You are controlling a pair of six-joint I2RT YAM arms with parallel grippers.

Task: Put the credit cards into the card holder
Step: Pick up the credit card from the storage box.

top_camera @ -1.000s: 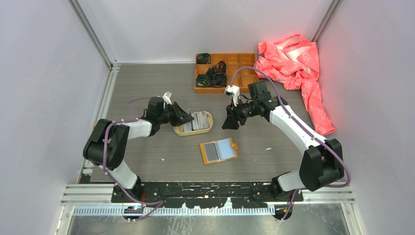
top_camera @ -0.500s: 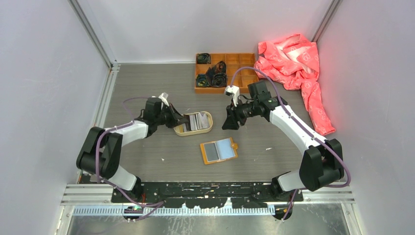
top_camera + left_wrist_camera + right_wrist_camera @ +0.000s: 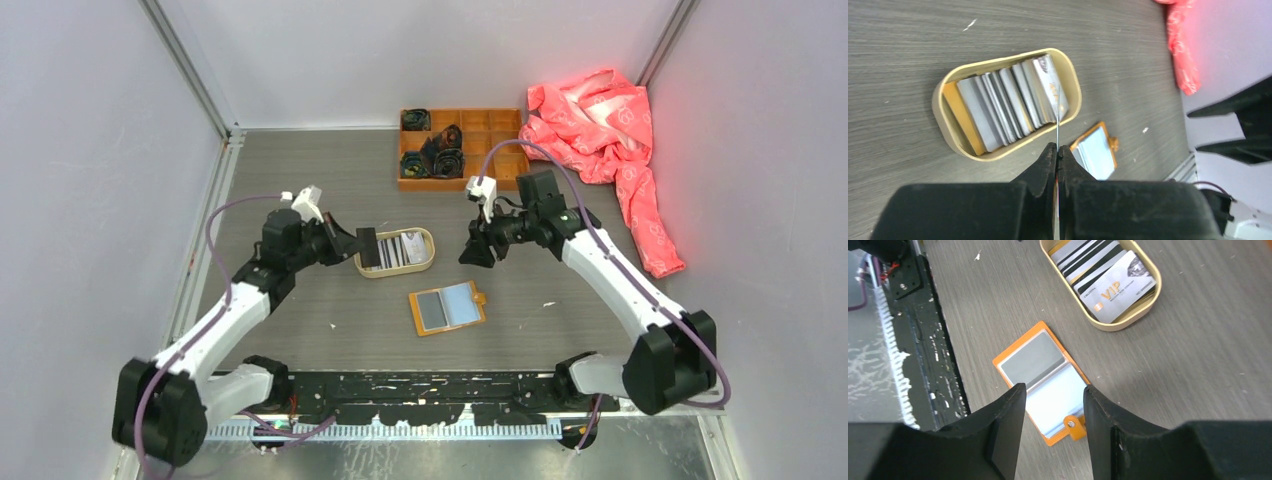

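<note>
Credit card pinched edge-on in clenched left gripper, above tray at mid-frame; other credit cards stacked inside. Thin, stiff, likely slick; a short-edge hold suits. Card holder lies open below centre. Right gripper parted, empty.

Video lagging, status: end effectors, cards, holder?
Left end effector shut on thin dark card over oval tan tray. Right end effector open, empty. Orange folding card holder open, unobstructed.
</note>
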